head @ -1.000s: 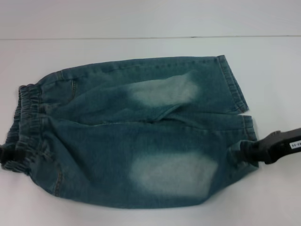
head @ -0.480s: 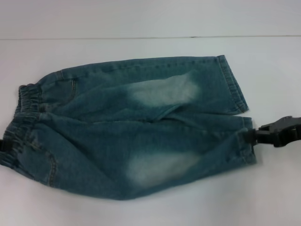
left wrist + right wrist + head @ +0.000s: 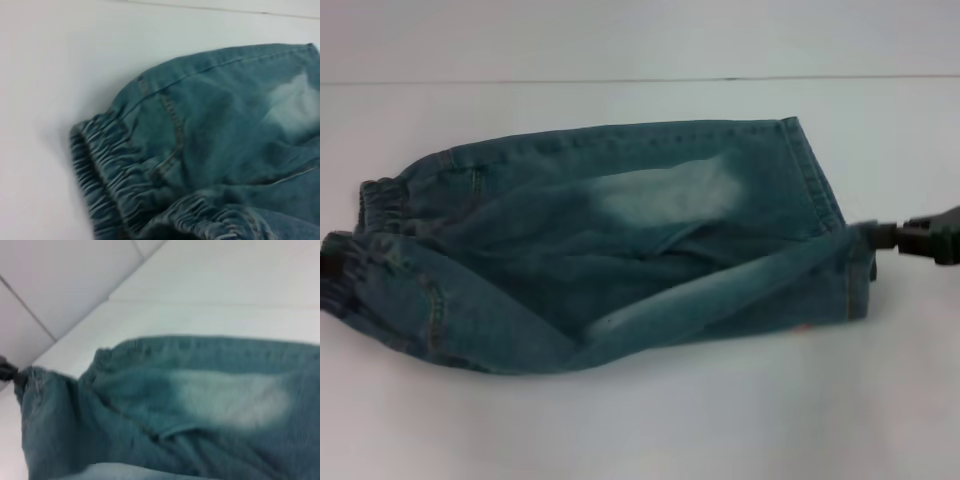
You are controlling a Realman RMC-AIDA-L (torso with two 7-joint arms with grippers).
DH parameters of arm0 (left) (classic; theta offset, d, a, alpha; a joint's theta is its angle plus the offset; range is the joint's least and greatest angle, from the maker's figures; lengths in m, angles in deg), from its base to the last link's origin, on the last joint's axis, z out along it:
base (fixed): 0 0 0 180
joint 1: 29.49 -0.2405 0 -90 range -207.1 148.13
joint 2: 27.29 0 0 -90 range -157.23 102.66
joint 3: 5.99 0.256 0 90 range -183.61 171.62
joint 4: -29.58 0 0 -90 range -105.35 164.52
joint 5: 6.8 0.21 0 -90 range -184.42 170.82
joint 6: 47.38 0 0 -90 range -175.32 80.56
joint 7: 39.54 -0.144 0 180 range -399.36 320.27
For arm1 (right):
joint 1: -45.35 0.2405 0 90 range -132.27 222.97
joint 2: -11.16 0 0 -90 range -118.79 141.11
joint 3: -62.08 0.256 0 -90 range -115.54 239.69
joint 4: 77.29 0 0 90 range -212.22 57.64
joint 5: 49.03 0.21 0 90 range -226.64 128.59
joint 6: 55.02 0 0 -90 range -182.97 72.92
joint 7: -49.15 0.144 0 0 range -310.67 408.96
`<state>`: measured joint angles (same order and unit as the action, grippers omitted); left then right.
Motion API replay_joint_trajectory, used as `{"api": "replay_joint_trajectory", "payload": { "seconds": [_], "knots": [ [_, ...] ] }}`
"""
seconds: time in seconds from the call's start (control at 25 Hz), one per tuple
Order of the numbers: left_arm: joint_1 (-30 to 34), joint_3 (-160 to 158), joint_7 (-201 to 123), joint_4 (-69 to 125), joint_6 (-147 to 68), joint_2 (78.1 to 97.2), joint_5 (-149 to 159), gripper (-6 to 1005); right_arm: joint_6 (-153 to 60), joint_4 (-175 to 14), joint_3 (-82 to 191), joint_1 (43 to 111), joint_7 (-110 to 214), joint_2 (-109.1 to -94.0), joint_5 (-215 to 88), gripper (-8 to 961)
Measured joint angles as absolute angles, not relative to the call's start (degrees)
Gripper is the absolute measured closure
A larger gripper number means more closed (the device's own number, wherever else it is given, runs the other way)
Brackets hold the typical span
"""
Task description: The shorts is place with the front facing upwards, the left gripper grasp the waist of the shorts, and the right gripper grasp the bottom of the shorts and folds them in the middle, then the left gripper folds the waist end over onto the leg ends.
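Blue-green denim shorts [image 3: 620, 250] on white surface [image 3: 640, 420], near half lifted, mid-fold. Left hand [image 3: 330, 268] clamps waistband [image 3: 370, 245]; right hand [image 3: 880, 235] clamps near leg hem [image 3: 855, 275]. Best practice: move both hands level, lay near edge onto far edge, keep fabric taut.

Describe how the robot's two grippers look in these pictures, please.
The right gripper is black and angular, tapering to a narrow tip with a small pale section behind it. Of the left gripper only a dark black sliver shows at the edge of the head view, so I cannot tell its shape. No cables or markings are visible on either.
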<state>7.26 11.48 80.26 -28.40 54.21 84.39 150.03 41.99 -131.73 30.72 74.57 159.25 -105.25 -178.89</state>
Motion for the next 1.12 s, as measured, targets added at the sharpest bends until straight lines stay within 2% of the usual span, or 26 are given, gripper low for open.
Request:
{"api": "replay_joint_trajectory", "payload": {
  "seconds": [0.28,0.6,0.84,1.12],
  "knots": [
    [8.03,10.56,81.0,-28.2,56.68,83.86,146.11,903,38.54,-132.18,31.33,74.5,155.79,-106.77,-174.43,918],
    [7.54,8.64,81.79,-27.71,54.74,83.81,143.4,901,31.13,-131.04,31.48,74.31,154.05,-106.92,-170.61,919],
    [7.5,7.15,81.9,-26.46,52.26,83.82,141.36,900,26.37,-129.69,31.44,74.75,153.64,-107.58,-170.17,919],
    [6.56,6.94,81.91,-25.86,48.16,84.43,137.7,898,22.95,-127.55,31.44,74.78,151.66,-107.75,-167.33,918]
  ]
}}
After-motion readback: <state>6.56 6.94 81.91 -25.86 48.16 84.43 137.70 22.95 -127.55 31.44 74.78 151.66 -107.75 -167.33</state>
